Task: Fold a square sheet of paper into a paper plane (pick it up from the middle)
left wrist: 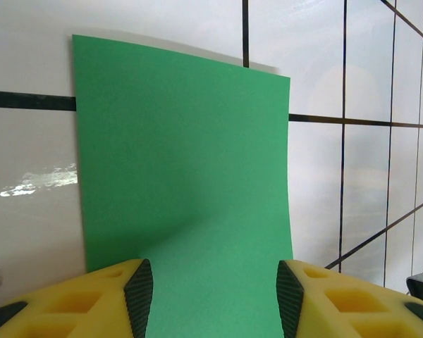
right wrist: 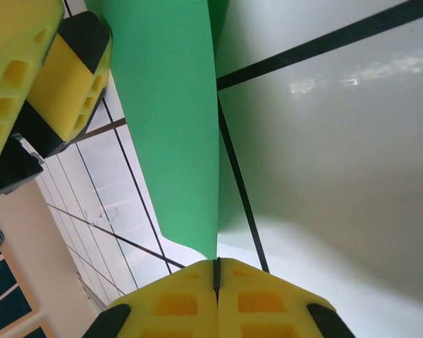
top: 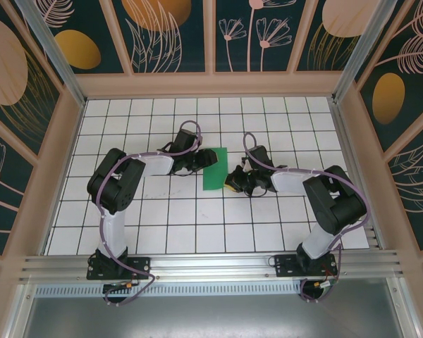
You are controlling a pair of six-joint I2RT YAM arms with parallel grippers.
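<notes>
Green paper (right wrist: 169,105): right jaws pinch its corner.

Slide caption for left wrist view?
Left gripper, open, is over the thin bright green square paper sheet on the white gridded table.

Left arm (top: 116,184) and right arm (top: 331,201) look the same: chunky black joints, pale grey links, purple cables (top: 188,126) looping along, yellow cut-out end effector fingers (left wrist: 77,303) with black pads (left wrist: 139,289).

A glossy white counter (top: 197,239) ruled with black grid lines is spreading beneath the jaws; dark teal wall panels (top: 268,53) with peach floral prints are standing beyond them.
</notes>
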